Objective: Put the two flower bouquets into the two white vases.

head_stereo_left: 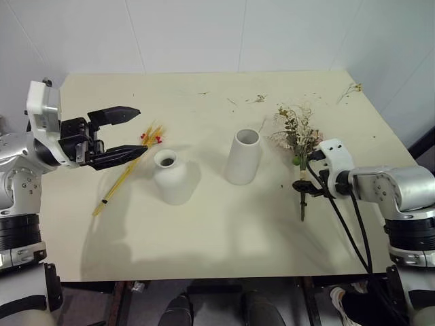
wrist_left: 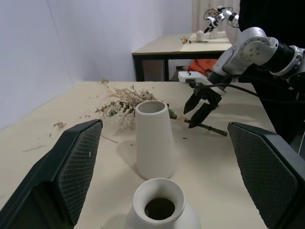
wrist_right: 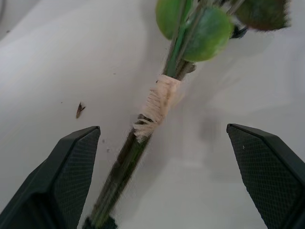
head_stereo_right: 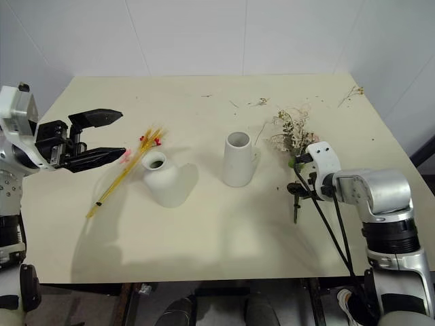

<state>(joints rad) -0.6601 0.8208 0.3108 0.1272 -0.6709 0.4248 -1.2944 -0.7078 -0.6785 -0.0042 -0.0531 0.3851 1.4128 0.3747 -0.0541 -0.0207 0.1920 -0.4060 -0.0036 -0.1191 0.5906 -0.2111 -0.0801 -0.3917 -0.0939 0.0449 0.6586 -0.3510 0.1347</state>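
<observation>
Table | taller vase and bell-shaped vase upright mid-table, mouths empty | bushy bouquet flat at right — right gripper agape, straddling its bound stems to grasp | straw bundle flat at left — left gripper agape above it.

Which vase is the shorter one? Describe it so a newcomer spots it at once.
On the cream table stand two white vases side by side. The shorter vase is the one nearer the left gripper, beside the yellow straw bundle. Unlike the taller vase, it is bell-shaped with a narrow neck.
</observation>
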